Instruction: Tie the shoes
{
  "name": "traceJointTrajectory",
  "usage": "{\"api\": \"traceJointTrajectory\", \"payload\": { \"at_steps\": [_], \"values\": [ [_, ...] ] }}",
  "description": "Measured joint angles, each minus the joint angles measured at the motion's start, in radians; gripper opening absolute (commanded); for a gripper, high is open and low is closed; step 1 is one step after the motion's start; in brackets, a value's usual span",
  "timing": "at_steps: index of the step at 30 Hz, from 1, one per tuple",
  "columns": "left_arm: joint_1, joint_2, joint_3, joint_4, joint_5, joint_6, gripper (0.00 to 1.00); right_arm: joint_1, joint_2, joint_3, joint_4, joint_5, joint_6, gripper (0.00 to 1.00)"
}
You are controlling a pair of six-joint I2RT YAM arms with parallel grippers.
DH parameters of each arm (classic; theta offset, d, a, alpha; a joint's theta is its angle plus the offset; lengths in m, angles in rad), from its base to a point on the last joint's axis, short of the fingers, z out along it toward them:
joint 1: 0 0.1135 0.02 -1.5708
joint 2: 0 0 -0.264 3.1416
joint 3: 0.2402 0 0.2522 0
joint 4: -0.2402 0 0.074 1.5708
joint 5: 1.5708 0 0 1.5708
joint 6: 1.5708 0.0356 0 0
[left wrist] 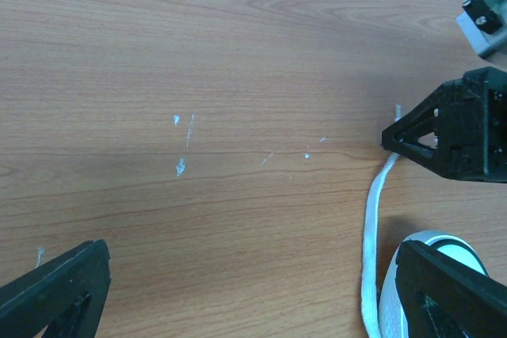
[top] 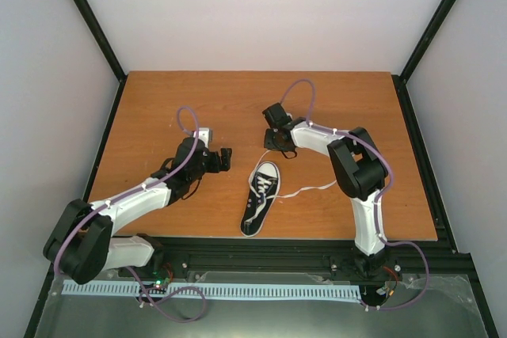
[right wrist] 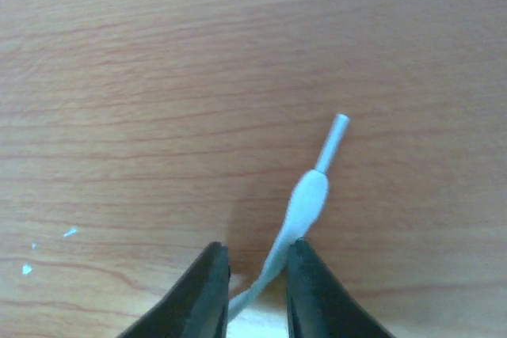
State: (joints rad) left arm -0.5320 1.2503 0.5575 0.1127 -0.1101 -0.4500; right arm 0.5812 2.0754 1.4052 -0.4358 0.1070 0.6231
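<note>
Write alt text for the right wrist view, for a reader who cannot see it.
The right pincer pinches a white shoelace just behind its tip, between two black fingers. The plastic aglet sticks out above a wooden table.

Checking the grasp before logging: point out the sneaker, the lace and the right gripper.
sneaker (top: 261, 195): top view, on its laced middle.
lace (right wrist: 309, 195): right wrist view, on the flat part below its plastic tip.
right gripper (right wrist: 255, 259): right wrist view, between its fingertips, shut on the lace.

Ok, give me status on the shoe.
Left gripper open, empty, near the toe. Right gripper shut on lace end. Sneaker untied, second lace trailing right. Nothing seen in the way.
</note>
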Motion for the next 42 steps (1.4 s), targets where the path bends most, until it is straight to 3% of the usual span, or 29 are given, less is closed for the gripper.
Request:
{"api": "traceJointTrajectory", "payload": {
  "at_steps": [2, 10, 20, 25, 36, 38, 42],
  "values": [
    [0.0, -0.006, 0.0, 0.0, -0.003, 0.002, 1.0, 0.003, 0.013, 0.014, 0.003, -0.01, -0.003, 0.03],
    [0.0, -0.011, -0.013, 0.031, 0.045, 0.028, 1.0, 0.018, -0.022, 0.002, 0.033, -0.15, -0.006, 0.03],
    [0.0, 0.074, -0.018, 0.201, 0.387, 0.04, 0.98, 0.021, -0.433, -0.184, 0.206, -0.27, 0.012, 0.03],
    [-0.016, 0.166, -0.009, 0.264, 0.522, 0.039, 0.98, 0.021, -0.539, -0.269, 0.239, -0.278, 0.023, 0.03],
    [-0.118, 0.334, 0.095, 0.307, 0.62, 0.039, 0.93, 0.022, -0.716, -0.358, 0.238, -0.253, 0.041, 0.03],
    [-0.123, 0.344, 0.097, 0.306, 0.619, 0.039, 0.88, 0.021, -0.757, -0.365, 0.238, -0.245, 0.041, 0.03],
    [-0.134, 0.351, 0.11, 0.308, 0.624, 0.037, 0.66, 0.022, -0.808, -0.373, 0.238, -0.227, 0.041, 0.03]
  ]
}}
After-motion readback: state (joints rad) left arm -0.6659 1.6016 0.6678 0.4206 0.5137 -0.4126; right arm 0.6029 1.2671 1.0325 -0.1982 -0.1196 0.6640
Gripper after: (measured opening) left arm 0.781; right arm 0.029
